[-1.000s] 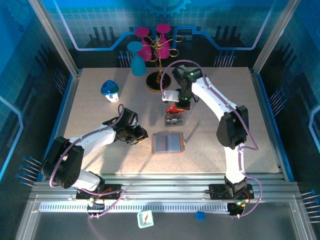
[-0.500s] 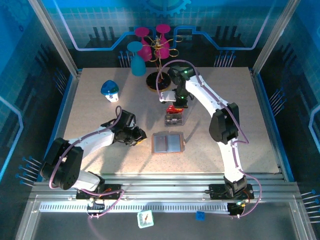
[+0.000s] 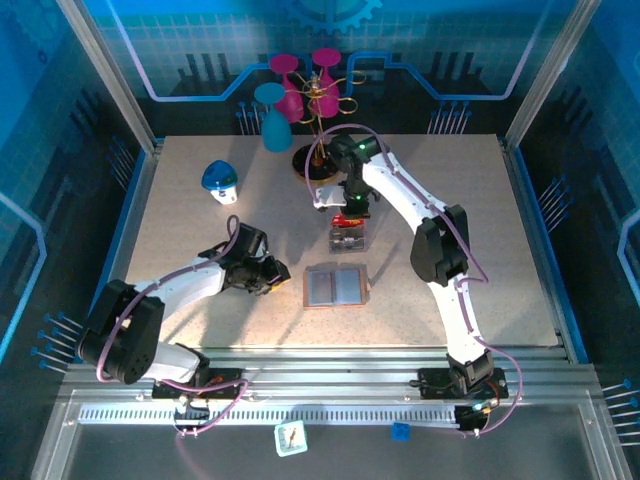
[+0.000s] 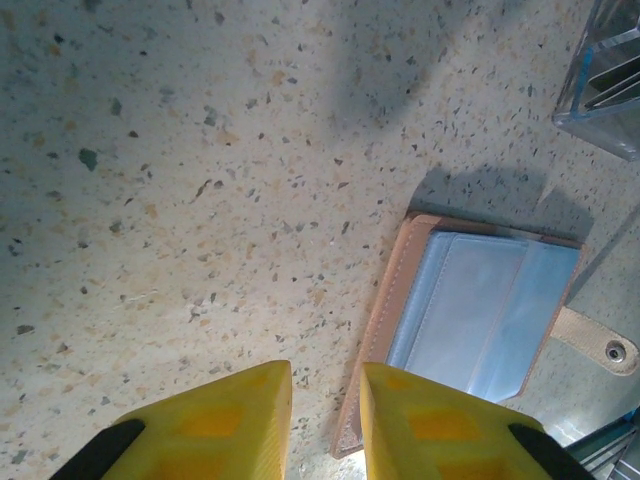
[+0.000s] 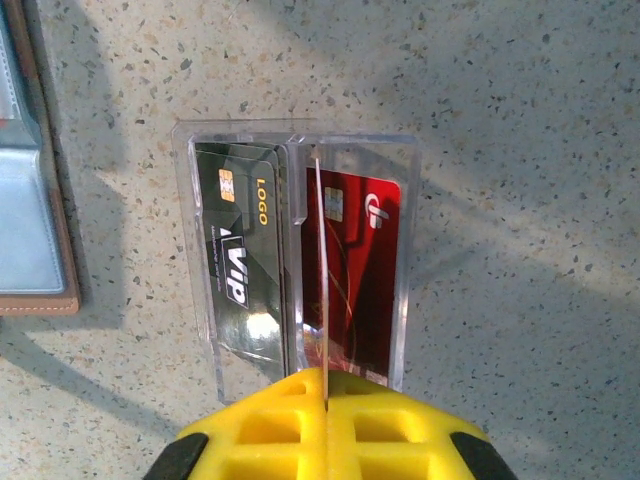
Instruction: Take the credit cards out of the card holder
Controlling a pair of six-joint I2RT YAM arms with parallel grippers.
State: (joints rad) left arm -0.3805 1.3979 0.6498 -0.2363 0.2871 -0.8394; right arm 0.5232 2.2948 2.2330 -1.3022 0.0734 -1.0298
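Card holder (image 4: 480, 310) lies open on table (image 4: 150, 150), pockets looking empty to us. Right gripper (image 5: 325, 385) pinches edge-on card (image 5: 319, 260) upright over clear box (image 5: 300, 135); we judge it's slotting beside black card (image 5: 235, 270), red card (image 5: 362, 270). Left gripper (image 4: 325, 400), narrowly parted, empty, hovers at holder's edge, perhaps to steady it.

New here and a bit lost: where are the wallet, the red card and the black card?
card holder (image 4: 470, 310): left wrist view, grey-blue inner panel.
red card (image 5: 362, 280): right wrist view, middle of its face.
black card (image 5: 232, 272): right wrist view, on its VIP lettering.
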